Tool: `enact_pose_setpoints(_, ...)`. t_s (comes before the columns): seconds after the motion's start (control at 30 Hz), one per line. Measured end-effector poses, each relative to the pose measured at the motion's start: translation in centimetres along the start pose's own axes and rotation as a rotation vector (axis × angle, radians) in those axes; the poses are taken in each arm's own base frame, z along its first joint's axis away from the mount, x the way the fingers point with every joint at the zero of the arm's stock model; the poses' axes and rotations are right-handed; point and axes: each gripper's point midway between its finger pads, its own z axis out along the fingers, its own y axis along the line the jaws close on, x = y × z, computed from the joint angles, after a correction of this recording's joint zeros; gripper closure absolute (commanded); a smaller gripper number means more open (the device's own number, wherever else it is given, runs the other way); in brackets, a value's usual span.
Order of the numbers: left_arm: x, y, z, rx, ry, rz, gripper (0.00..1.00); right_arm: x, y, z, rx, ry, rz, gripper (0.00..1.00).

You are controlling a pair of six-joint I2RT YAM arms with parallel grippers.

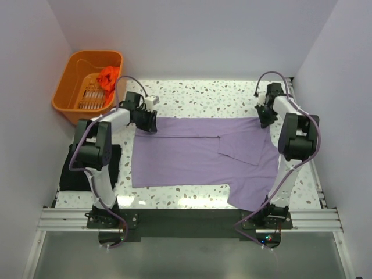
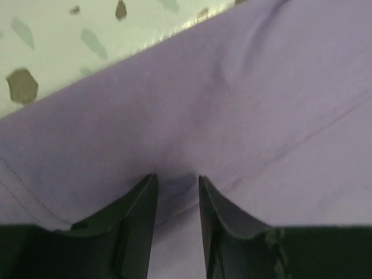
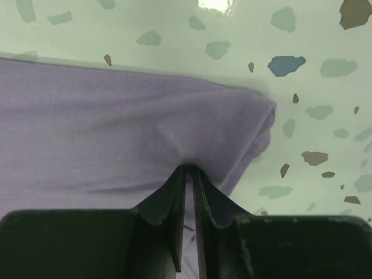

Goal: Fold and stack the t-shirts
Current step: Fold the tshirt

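Note:
A lilac-purple t-shirt [image 1: 186, 160] lies spread on the speckled table, partly folded, with a sleeve flap near the middle right. My left gripper [image 1: 151, 123] is at its far left corner. In the left wrist view, the jaws [image 2: 174, 181] stand a little apart over the lilac cloth [image 2: 232, 99]. My right gripper [image 1: 264, 121] is at the far right corner. It is shut on a pinch of the shirt's edge [image 3: 174, 128] in the right wrist view [image 3: 189, 170]. An orange-red shirt [image 1: 108, 78] lies in the basket. A black shirt [image 1: 72, 174] lies at the table's left edge.
The orange plastic basket [image 1: 70, 87] stands off the table's far left corner. White walls close in the left, back and right sides. The shirt's near right corner [image 1: 247, 200] hangs toward the right arm's base.

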Motion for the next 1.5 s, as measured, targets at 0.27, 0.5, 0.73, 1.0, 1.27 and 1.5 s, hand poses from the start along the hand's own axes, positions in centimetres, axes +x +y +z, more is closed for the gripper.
enact_pose_setpoints(0.27,-1.8,3.4,1.5,-0.127,0.053,0.002,0.61,-1.7,0.4,0.5,0.127,0.033,-0.127,0.85)
enact_pose_setpoints(0.5,-7.1,8.5,3.4,-0.227,-0.015,0.049,0.61,-6.9,-0.8,2.1,0.185,-0.034,-0.130,0.84)
enact_pose_setpoints(0.73,-9.2,11.5,3.4,-0.255,-0.068,0.060,0.49,-11.2,-1.1,2.2,0.175,-0.132,-0.103,0.54)
enact_pose_setpoints(1.0,-11.7,7.2,-1.0,-0.096,-0.164,0.123,0.17,-13.3,1.2,-5.4,0.021,-0.256,-0.149,0.02)
enact_pose_setpoints(1.27,-10.2,-2.1,-12.8,0.073,-0.277,0.398,0.20,-4.4,5.6,-16.8,-0.203,-0.212,-0.482,0.09)
enact_pose_setpoints(1.5,2.7,-5.6,-13.7,0.211,-0.083,0.509,0.27,13.1,9.4,-15.5,-0.431,0.139,-0.645,0.27)
